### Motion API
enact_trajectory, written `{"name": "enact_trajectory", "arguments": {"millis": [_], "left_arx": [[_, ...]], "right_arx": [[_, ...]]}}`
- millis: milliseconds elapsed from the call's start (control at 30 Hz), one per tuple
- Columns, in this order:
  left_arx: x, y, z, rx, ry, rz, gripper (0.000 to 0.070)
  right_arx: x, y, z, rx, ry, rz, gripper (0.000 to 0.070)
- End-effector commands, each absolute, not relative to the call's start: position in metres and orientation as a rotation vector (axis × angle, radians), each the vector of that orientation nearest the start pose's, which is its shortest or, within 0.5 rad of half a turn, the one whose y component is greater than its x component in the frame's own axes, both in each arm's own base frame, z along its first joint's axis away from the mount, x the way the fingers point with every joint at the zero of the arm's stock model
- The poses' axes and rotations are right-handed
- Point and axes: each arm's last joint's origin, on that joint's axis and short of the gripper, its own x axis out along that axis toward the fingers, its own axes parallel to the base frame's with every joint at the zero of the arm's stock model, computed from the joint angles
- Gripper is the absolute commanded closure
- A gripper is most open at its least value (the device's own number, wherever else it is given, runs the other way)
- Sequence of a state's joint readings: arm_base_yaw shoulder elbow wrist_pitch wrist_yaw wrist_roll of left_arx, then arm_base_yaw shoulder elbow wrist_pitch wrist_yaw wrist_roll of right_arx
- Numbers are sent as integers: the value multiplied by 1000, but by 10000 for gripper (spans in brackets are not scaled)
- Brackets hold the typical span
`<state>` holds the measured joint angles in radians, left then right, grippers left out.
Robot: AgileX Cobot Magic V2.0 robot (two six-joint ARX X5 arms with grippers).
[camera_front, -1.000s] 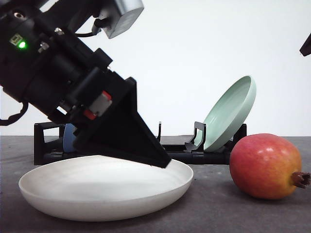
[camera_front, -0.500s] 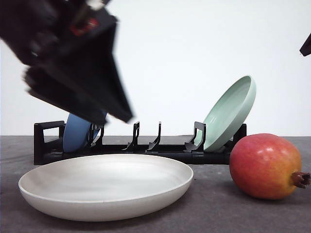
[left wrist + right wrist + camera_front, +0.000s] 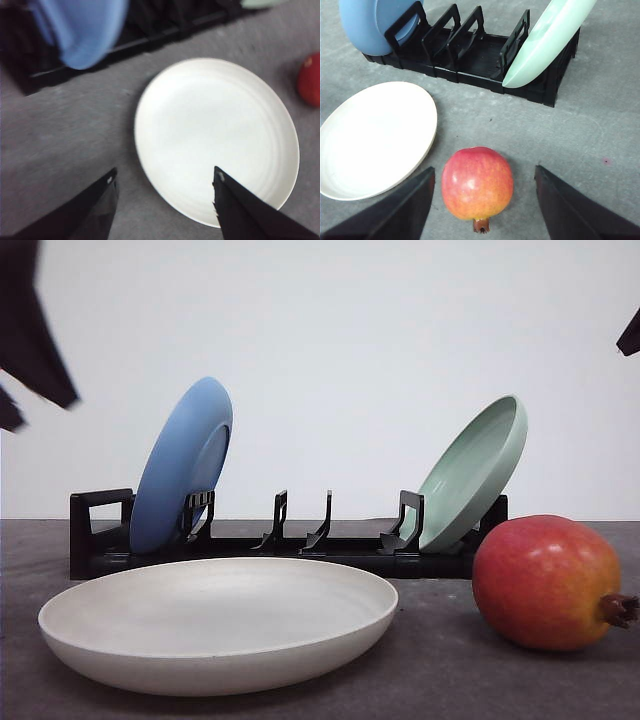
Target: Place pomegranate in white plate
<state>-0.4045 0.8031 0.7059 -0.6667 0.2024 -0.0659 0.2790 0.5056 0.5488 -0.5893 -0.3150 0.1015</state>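
The pomegranate point(image 3: 547, 583) is red-orange and lies on the grey table at the right, its brown crown pointing right. The white plate point(image 3: 218, 625) sits flat and empty to its left. In the right wrist view my right gripper point(image 3: 484, 169) is open, high above the pomegranate point(image 3: 477, 182), which shows between its fingers without touching them. My left gripper point(image 3: 162, 185) is open high up to the left of the white plate point(image 3: 215, 135), holding nothing. A dark part of the left arm point(image 3: 30, 330) shows at the upper left of the front view.
Behind the plate stands a black dish rack point(image 3: 290, 545). A blue plate point(image 3: 185, 465) leans in its left end and a pale green plate point(image 3: 475, 470) in its right end. Open grey table point(image 3: 600, 135) lies around the fruit.
My left arm has risen and swung up to the left, away from the white plate, uncovering the blue plate in the rack. The pomegranate and the plates have not moved.
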Motion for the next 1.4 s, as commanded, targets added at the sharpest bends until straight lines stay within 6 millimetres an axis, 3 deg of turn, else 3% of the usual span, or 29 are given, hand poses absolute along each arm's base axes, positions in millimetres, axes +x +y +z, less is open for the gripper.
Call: {"name": "enact_trajectory", "arguments": {"millis": [0,167,333,767,1133,1367], "left_arx": [[140,-60,270,4,761,-557,341],[134,-38,275,-43,723,-481,341],[132,-31,278,-61,696,-432,342],[132,-30,279,-59,692,-427,346],[132,-30,279,-59,692,-426,346],[132,-30,279,-58,693,-426,347]], "right_arx": [[106,40,258,114,563,557,295],[106,42,257,179,601,581,294],[113,47,255,266,750,583,271],[166,85,261,117,1034,482,130],[195,119,223,-52,1183,421,39],[208,128,203,-79,1231,410,38]]}}
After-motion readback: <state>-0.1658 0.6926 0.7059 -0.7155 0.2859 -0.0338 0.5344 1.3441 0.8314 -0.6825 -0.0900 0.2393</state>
